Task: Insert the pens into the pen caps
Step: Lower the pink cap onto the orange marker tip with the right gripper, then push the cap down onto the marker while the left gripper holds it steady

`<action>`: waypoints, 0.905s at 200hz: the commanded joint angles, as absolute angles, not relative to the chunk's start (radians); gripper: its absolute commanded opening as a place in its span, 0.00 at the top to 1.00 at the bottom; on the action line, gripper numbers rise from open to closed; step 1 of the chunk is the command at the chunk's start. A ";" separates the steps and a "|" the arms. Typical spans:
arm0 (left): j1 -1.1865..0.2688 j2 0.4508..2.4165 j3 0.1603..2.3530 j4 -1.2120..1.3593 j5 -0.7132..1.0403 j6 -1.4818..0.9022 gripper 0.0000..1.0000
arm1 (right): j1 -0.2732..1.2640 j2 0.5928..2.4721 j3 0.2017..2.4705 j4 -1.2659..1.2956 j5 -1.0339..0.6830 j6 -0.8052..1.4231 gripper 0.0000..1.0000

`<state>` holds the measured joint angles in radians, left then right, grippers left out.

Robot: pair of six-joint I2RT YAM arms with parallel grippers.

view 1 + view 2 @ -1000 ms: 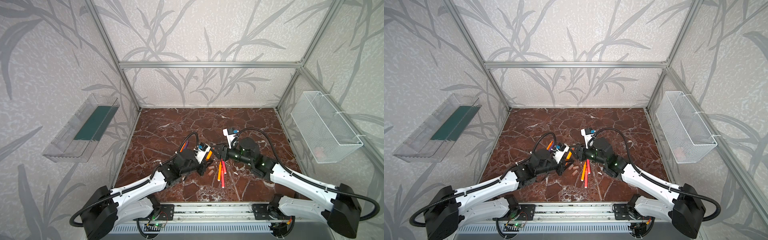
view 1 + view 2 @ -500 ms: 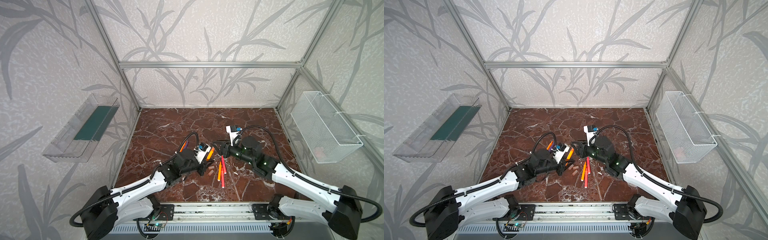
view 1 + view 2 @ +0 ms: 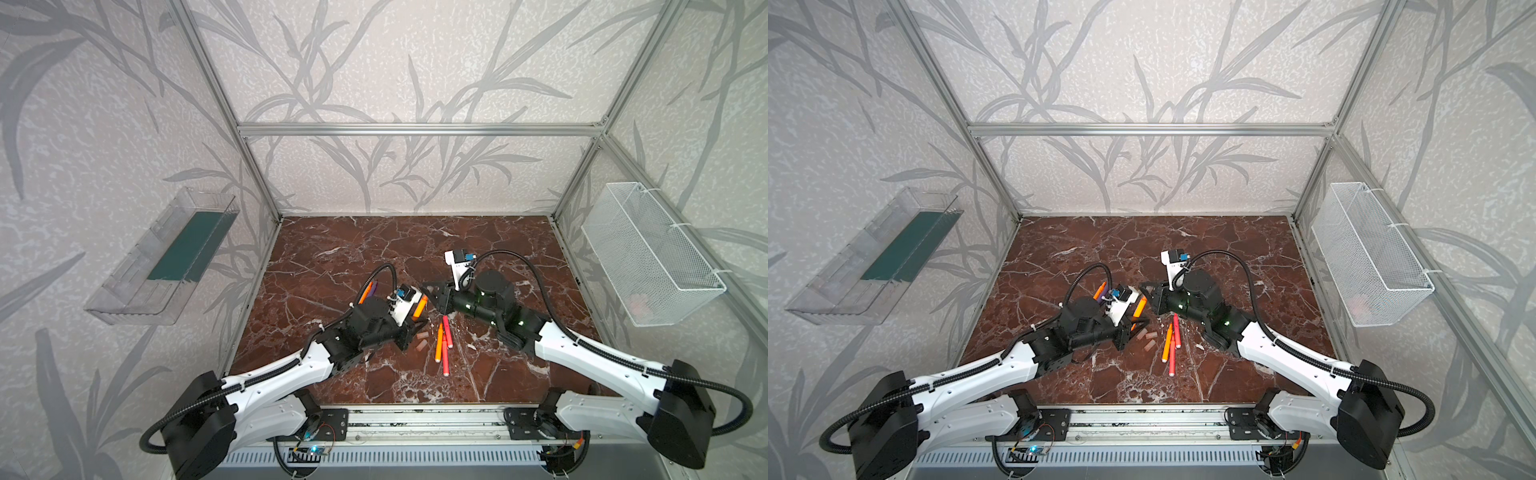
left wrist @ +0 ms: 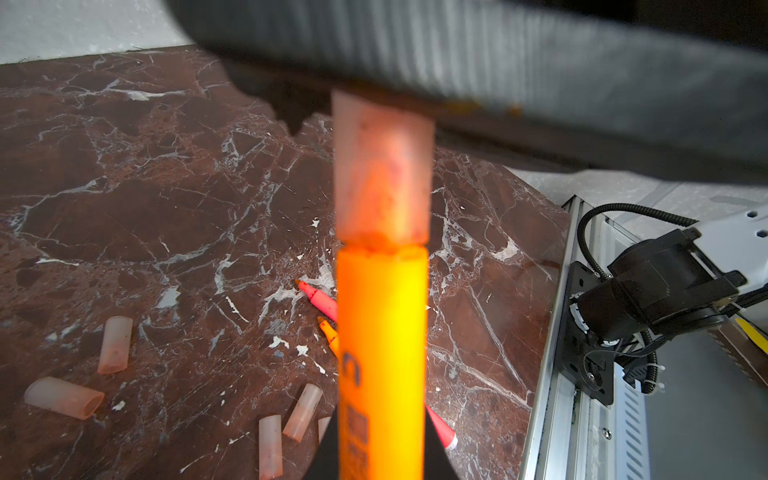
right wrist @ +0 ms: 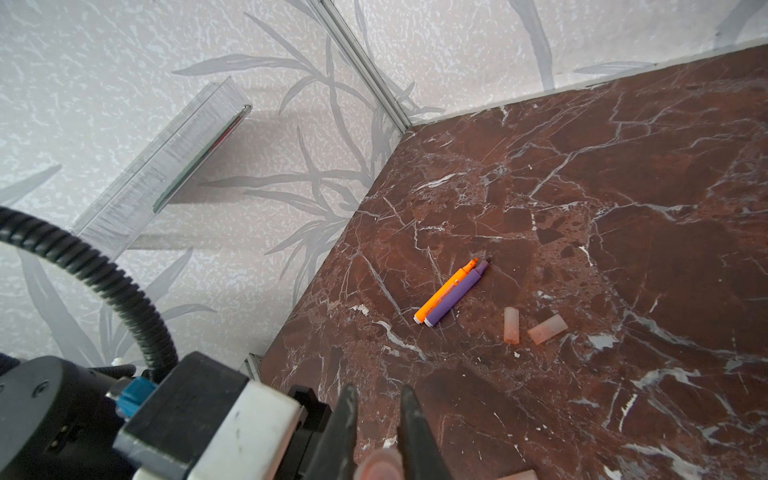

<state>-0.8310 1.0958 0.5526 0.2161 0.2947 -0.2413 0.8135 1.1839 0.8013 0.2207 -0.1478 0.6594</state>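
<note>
My left gripper (image 4: 382, 457) is shut on an orange pen (image 4: 382, 353), which slants upward in both top views (image 3: 420, 306) (image 3: 1139, 306). A pinkish pen cap (image 4: 382, 174) sits over its tip, flush against the orange barrel. My right gripper (image 5: 377, 399) is shut on that cap (image 5: 380, 463), and it meets the left gripper at mid-floor (image 3: 432, 291). An orange pen (image 3: 439, 343) and two red pens (image 3: 446, 353) lie in front. An orange pen (image 5: 446, 291) and a purple pen (image 5: 455, 297) lie side by side to the left. Loose caps (image 4: 115, 345) (image 5: 511, 325) are scattered on the marble.
A clear wall tray (image 3: 166, 266) hangs on the left wall and a white wire basket (image 3: 648, 257) on the right wall. The aluminium base rail (image 3: 415, 419) runs along the front edge of the marble floor (image 3: 374, 249).
My right gripper has shifted only slightly by the tip of the held orange pen. The left arm has stayed put.
</note>
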 commanded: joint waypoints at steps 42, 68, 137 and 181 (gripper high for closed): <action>-0.855 1.132 0.584 0.410 0.230 -0.280 1.00 | 0.821 1.121 0.765 0.186 -0.129 0.604 1.00; -0.865 1.123 0.502 0.553 0.179 -0.236 1.00 | 0.822 1.085 0.738 0.107 -0.108 0.562 1.00; -0.871 1.180 0.593 0.425 0.125 -0.230 1.00 | 0.874 1.041 0.590 0.199 -0.123 0.577 1.00; -0.868 1.159 0.598 0.442 0.052 -0.227 1.00 | 0.960 1.028 0.529 0.260 -0.037 0.592 1.00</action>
<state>-0.8997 1.1927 0.5190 0.3614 0.2447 -0.1883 0.8776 1.0378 0.5926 0.3450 -0.0105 0.6224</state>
